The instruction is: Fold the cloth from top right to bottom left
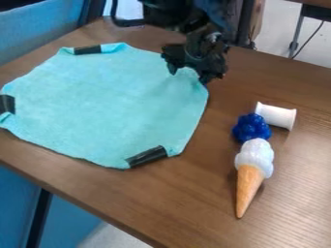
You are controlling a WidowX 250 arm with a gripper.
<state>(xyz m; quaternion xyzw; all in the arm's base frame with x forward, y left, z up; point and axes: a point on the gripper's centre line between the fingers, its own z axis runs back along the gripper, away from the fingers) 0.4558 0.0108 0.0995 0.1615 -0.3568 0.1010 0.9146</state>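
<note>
One fixed camera looks down at a slant across the tabletop (194, 193).

Cloth (97, 101): plain turquoise, with black patches (147, 156) along its margins. Desk (194, 208): brown, with streaked wood grain. Cone (248, 189): tan, beneath a white scoop (255, 157). Knobbly cluster (252, 127): deep blue. Cylinder (277, 116): plain white. Gripper (188, 74): black.

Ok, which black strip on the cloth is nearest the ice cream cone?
The black strip at the bottom corner of the cloth; the others sit at its left and top corners.
</note>
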